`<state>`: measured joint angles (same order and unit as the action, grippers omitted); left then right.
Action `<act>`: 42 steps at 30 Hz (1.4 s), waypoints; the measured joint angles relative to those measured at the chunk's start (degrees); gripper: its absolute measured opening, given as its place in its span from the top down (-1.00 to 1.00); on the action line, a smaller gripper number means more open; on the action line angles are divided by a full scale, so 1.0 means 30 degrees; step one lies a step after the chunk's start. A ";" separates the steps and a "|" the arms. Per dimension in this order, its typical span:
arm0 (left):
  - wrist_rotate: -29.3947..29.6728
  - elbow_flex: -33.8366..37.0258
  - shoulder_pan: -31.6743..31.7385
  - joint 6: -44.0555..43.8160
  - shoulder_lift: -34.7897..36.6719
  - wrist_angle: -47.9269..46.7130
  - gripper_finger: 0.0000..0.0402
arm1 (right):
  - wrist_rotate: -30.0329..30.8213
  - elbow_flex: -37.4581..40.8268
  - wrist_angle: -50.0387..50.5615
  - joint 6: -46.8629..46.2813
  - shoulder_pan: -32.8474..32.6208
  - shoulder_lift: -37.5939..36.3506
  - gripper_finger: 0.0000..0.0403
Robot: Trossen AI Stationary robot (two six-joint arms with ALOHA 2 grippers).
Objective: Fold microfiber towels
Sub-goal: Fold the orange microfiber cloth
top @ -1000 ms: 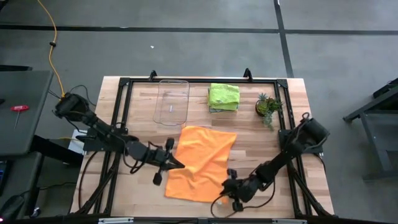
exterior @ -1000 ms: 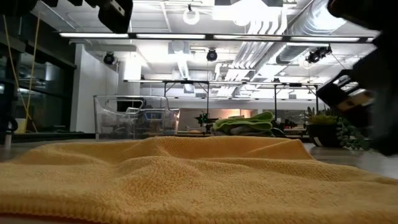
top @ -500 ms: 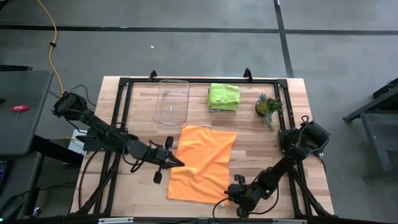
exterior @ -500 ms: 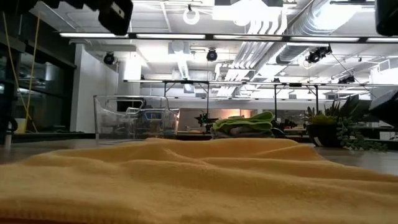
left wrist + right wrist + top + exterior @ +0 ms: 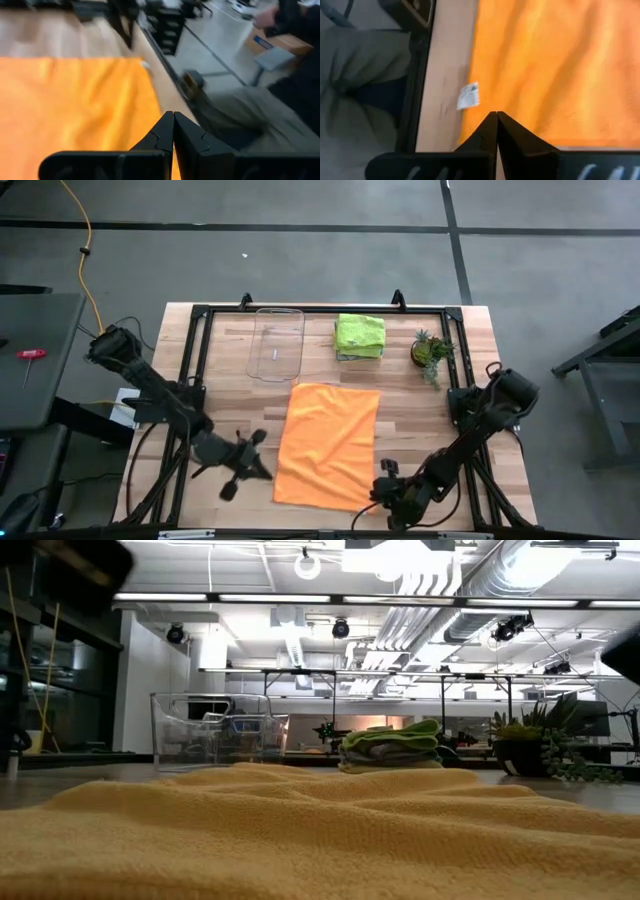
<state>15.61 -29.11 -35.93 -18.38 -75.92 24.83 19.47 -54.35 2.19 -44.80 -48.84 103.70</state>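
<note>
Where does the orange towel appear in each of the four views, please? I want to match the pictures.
High view: orange towel lies spread flat at the table's middle, toward the near edge.
Low view: it fills the whole foreground.
Left wrist view: it covers the left part, above the shut fingers.
Right wrist view: it fills the upper right.
Shared landmark: the towel's small white tag, also seen in the left wrist view.

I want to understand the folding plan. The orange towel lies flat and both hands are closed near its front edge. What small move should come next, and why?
Probably open both hands and lower them onto the front corners of the orange towel. It lies spread flat, not yet folded. The left hand sits shut beside its left edge, and the right hand sits shut by the front right corner. Neither holds cloth, so a grip seems needed first.
</note>
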 joint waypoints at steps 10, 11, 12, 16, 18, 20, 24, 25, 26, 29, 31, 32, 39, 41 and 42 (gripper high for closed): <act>0.4677 -0.5129 -0.4313 -0.1784 -0.3389 -0.8689 0.73 | 0.1420 0.0000 0.0194 0.0843 0.0595 -0.0429 1.00; 0.4806 -0.5812 -0.4405 -0.1601 -0.3975 -0.9610 0.67 | 0.1420 0.0000 0.0194 0.0822 0.0680 -0.0429 1.00; 0.4859 -0.6459 -0.4523 -0.1347 -0.4633 -1.0375 0.61 | 0.1422 0.0000 0.0183 0.0885 0.0717 -0.0429 1.00; 0.4713 -0.8339 -0.4703 -0.0419 -0.7087 -1.1689 0.35 | 0.1278 0.0000 0.0334 0.0950 0.0765 -0.0429 1.00; 0.4175 -0.8859 -0.4623 0.0032 -0.8143 -1.1656 0.23 | 0.1267 0.0000 0.0474 0.0950 0.0772 -0.0429 1.00; 0.3857 -0.9259 -0.4412 0.0300 -0.9153 -1.1758 0.14 | 0.1273 0.0000 0.0566 0.0937 0.0780 -0.0429 1.00; 0.3587 -0.9626 -0.3910 0.0504 -1.0488 -1.1945 0.06 | 0.1274 0.0000 0.0627 0.0943 0.0765 -0.0429 1.00; 0.3581 -0.9645 -0.3800 0.0542 -1.0706 -1.1923 0.05 | 0.1274 0.0000 0.0627 0.0943 0.0765 -0.0429 1.00; 0.3575 -0.9645 -0.3687 0.0542 -1.0827 -1.1991 0.05 | 0.1274 0.0000 0.0630 0.0940 0.0765 -0.0429 1.00; 0.3139 -0.9686 -0.3324 0.0699 -1.1161 -1.2034 0.07 | 0.1274 0.0000 0.0634 0.0935 0.0765 -0.0422 1.00; 0.2572 -0.9705 -0.3138 0.0800 -1.1304 -1.2049 0.07 | 0.1274 0.0000 0.0656 0.0890 0.0765 -0.0422 1.00; 0.2289 -0.9718 -0.3043 0.0862 -1.1379 -1.2103 0.07 | 0.1274 0.0000 0.0671 0.0889 0.0765 -0.0422 1.00; 0.1242 -0.9735 -0.2435 0.0833 -1.1474 -1.2425 0.32 | 0.1143 0.0000 0.0642 0.0943 0.0772 -0.0422 1.00; 0.0621 -0.9748 -0.2199 0.0834 -1.1474 -1.2493 0.51 | 0.0985 0.0000 0.0636 0.0943 0.0772 -0.0422 1.00; 0.0368 -0.9754 -0.2070 0.0840 -1.1481 -1.2534 0.62 | 0.0852 0.0000 0.0633 0.0950 0.0772 -0.0422 1.00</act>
<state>16.71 -58.37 -42.14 -15.86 -110.37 -12.77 22.02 -54.35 4.09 -41.95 -46.52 102.43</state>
